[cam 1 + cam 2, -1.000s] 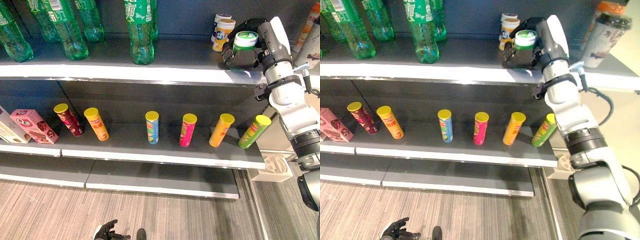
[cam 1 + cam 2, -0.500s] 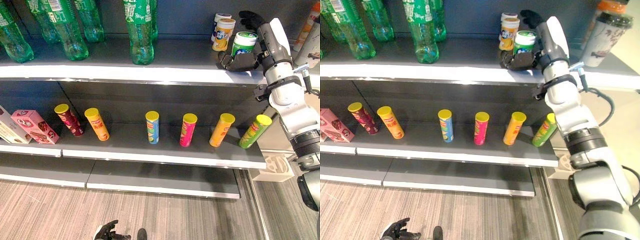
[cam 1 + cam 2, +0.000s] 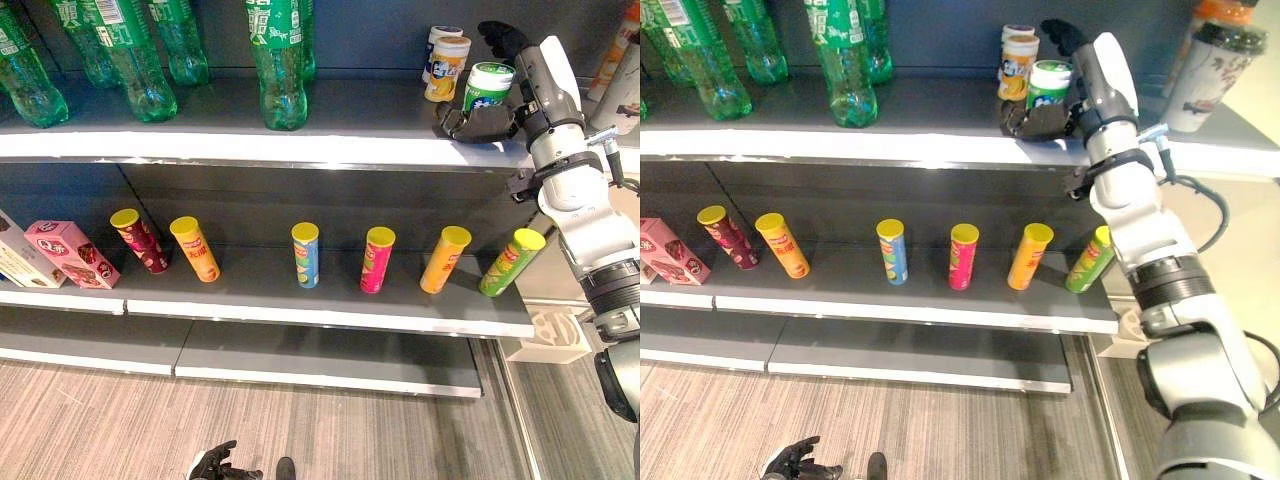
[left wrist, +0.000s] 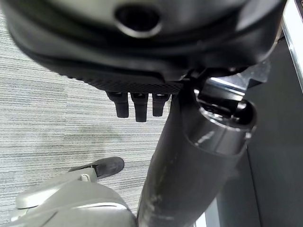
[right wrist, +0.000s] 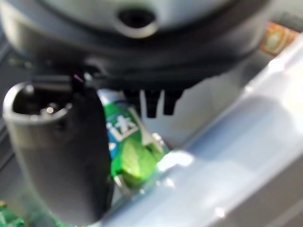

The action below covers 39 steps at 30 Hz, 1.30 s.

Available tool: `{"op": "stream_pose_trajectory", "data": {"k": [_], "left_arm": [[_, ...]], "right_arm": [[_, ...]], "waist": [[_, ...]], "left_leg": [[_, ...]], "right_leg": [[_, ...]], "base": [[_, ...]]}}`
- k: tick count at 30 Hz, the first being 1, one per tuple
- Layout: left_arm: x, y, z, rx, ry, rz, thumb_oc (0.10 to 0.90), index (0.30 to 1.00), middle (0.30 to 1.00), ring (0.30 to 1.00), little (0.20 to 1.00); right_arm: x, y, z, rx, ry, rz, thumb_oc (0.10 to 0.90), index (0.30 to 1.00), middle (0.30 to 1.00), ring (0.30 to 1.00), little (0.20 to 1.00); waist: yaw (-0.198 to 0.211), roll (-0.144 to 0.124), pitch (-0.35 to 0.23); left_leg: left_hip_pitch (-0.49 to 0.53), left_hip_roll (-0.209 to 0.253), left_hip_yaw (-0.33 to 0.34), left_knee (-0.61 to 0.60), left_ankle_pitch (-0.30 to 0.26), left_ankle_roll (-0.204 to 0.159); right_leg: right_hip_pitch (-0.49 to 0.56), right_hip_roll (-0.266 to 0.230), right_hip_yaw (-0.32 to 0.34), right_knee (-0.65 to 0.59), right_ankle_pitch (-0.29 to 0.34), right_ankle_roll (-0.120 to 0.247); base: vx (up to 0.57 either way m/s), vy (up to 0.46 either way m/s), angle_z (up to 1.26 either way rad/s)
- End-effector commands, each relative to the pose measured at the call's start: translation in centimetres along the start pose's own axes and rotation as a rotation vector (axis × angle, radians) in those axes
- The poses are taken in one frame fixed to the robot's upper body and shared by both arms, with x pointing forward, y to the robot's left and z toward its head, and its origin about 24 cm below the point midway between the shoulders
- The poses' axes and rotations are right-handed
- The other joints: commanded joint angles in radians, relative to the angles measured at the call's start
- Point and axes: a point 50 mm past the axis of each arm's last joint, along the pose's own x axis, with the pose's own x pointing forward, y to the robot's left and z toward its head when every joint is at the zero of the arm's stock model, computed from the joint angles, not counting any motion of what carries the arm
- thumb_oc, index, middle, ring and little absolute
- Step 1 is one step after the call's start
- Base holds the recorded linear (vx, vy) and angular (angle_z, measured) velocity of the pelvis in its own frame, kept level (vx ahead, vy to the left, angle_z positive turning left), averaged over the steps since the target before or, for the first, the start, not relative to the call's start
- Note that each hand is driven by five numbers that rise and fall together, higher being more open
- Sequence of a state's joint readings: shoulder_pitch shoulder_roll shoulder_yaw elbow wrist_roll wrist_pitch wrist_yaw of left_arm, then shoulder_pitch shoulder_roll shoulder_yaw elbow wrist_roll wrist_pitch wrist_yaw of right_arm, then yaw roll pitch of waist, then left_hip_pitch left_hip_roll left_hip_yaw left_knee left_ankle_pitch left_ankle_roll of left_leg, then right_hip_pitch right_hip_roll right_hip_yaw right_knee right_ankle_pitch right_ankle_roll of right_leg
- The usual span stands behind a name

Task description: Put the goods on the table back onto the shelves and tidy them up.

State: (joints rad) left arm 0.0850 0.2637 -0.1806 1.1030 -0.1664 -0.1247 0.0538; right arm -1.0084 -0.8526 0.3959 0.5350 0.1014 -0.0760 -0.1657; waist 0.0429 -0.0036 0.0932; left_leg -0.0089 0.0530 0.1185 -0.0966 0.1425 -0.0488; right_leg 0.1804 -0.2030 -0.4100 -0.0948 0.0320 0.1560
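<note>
The right hand (image 3: 487,118) is up at the top shelf (image 3: 330,140), spread around the green tub (image 3: 488,85) — thumb low in front, fingers (image 3: 500,36) straight behind, seemingly off it. The tub stands upright near the shelf's right end, just beside two pale tubs (image 3: 446,64) further back. Green bottles (image 3: 278,60) stand along the shelf to the left. On the shelf below, six tubes (image 3: 305,254) stand in a row, with pink boxes (image 3: 70,252) at the far left. The left hand (image 3: 211,463) hangs low over the floor, fingers loosely curled, empty.
</note>
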Motion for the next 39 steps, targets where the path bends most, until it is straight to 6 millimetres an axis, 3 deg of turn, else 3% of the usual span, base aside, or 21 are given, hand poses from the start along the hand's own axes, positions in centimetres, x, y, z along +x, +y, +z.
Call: {"op": "stream_pose_trajectory", "data": {"k": [1, 39], "left_arm": [[0.5, 1.9, 2.2, 0.036, -0.069, 0.035, 0.800, 0.900, 0.900, 0.900, 0.900], [0.5, 2.1, 2.5, 0.035, -0.083, 0.037, 0.800, 0.900, 0.900, 0.900, 0.900]], "right_arm": [[2.6, -4.4, 5.5, -0.011, -0.179, -0.172, 0.800, 0.900, 0.900, 0.900, 0.900], [3.2, -3.4, 5.1, 0.081, -0.132, -0.194, 0.800, 0.900, 0.900, 0.900, 0.900]], "waist": [[0.047, -0.034, -0.013], [0.072, -0.029, -0.009]], "left_leg": [[0.113, 0.075, 0.104, 0.009, -0.140, -0.117], [0.104, 0.063, 0.093, 0.009, -0.142, -0.112]], "right_leg": [[0.031, -0.019, 0.016, 0.008, -0.068, 0.030], [0.034, -0.036, -0.007, 0.008, -0.057, 0.038]], "base": [[0.00, 0.000, 0.00], [0.00, 0.000, 0.01]]}}
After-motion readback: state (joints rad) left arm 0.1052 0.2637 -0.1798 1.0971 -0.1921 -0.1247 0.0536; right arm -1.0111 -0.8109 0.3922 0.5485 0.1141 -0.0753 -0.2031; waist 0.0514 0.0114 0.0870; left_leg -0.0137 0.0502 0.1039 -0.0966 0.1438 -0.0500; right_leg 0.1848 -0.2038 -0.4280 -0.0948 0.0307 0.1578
